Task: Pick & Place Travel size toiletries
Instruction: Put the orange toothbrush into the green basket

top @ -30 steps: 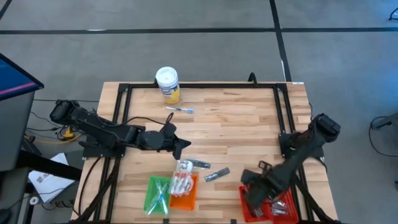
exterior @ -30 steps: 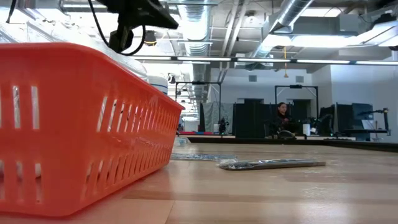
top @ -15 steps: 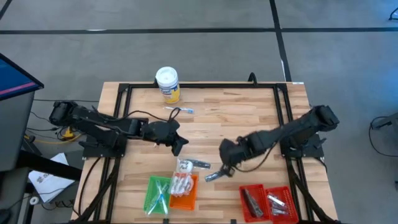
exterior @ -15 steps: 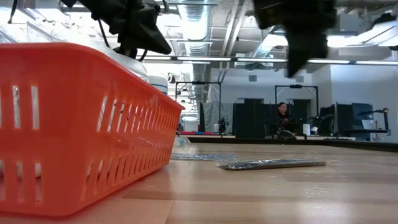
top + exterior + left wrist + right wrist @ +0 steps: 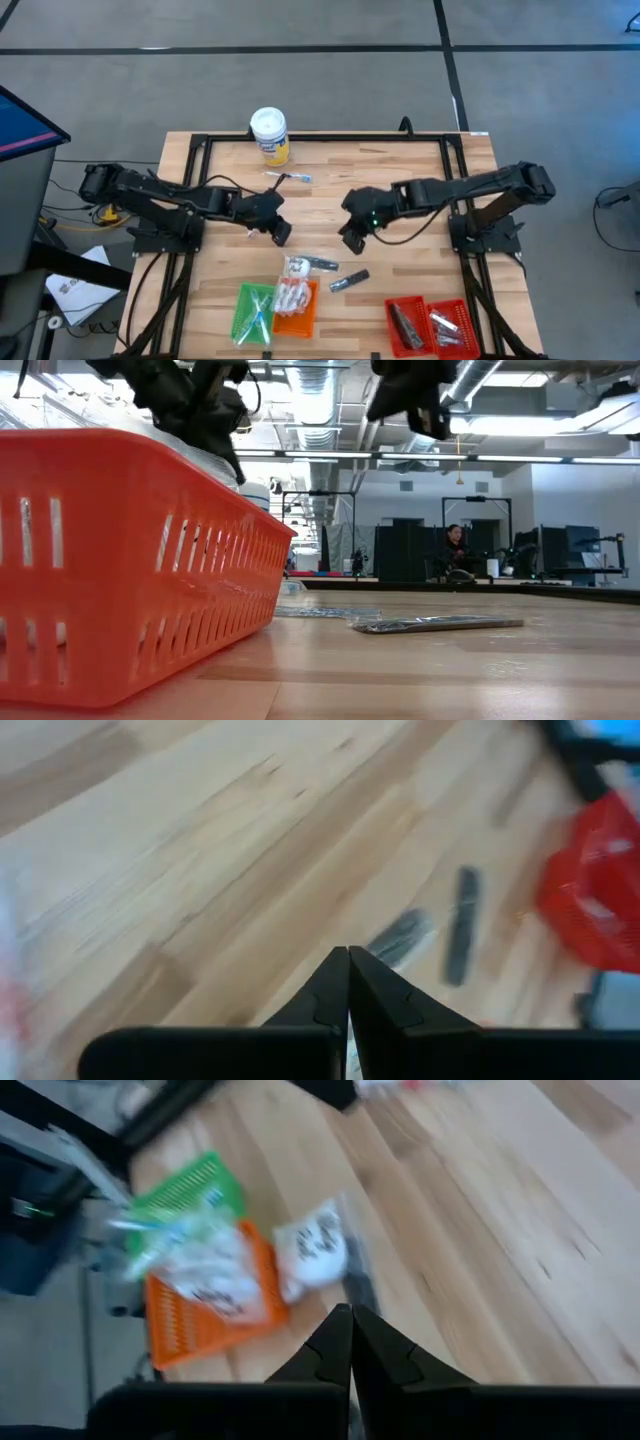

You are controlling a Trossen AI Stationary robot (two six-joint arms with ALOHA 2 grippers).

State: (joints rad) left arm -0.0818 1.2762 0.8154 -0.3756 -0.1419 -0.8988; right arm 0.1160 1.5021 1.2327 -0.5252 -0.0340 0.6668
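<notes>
Your left arm reaches in from the left edge, its left gripper (image 5: 281, 235) closed, fingers pressed together and empty, above the table's middle. Your right arm stretches inward from the right edge, its right gripper (image 5: 350, 241) likewise closed and empty, near the left one.

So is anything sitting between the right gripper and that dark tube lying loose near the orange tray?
Nothing visible. The right gripper, shut, hangs over bare wood, and the dark tube lies beyond it with only open table between.
</notes>
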